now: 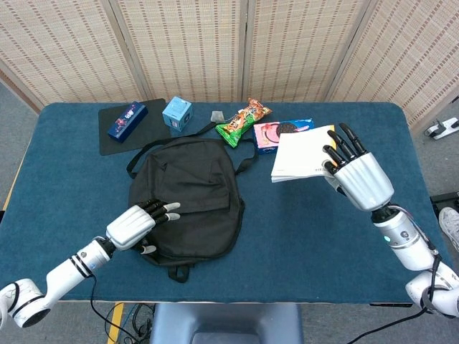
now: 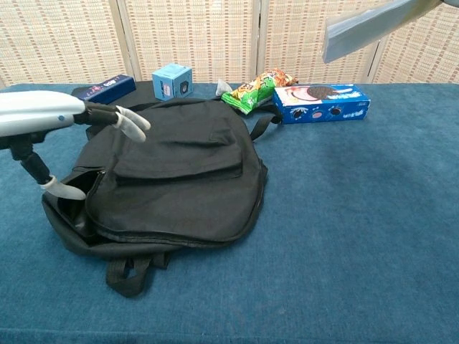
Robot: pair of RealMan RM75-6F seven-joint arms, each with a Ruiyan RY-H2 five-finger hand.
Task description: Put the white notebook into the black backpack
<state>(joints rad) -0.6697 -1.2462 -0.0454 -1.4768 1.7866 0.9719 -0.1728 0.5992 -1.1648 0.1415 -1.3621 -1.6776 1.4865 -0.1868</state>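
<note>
The black backpack (image 1: 188,193) lies flat on the blue table, its opening at the lower left edge (image 2: 72,204). My right hand (image 1: 358,175) holds the white notebook (image 1: 303,155) lifted in the air, right of the backpack; in the chest view only the notebook (image 2: 366,27) shows at the top right. My left hand (image 1: 136,223) is open, fingers apart, over the backpack's lower left side by the opening. It shows at the left in the chest view (image 2: 43,118).
A blue cookie box (image 1: 281,132) and a green snack bag (image 1: 242,120) lie behind the backpack. A light blue cube (image 1: 177,112) and a dark blue box (image 1: 127,120) on a black mat (image 1: 115,136) sit at the back left.
</note>
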